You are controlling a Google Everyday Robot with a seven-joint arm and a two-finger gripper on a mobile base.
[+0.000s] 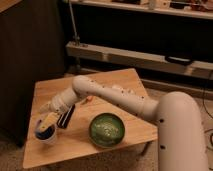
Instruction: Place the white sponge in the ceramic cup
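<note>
**A:** Where does the gripper [55, 120] sit against the edges of the bench [125, 80]?

**B:** Low at the front left corner, right over the ceramic cup [46, 136]. The cup stands near both the left edge and the front edge.

**A:** What room is there around it?

**B:** A strip of bare wood lies between the cup and the green bowl [107, 130]. The bowl stands apart to the cup's right, close to the front edge. The arm [115, 97] crosses the bench slantwise from the right, with bare wood behind it toward the far edge. A dark panel [25, 50] rises just beyond the left side.

**A:** And the white sponge [48, 120]?

**B:** It is a pale, blocky piece at the cup's mouth, against the gripper's tip. I cannot tell whether the gripper is clamped on it or not.

**A:** Surfaces?

**B:** The bench is light, matte wood with straight edges. The cup is round and pale outside, with blue showing inside. The bowl is round and shallow, glossy green and mottled within. The arm is a smooth white tube with small dark dots along it. A dark flat part sits at the gripper end.
</note>
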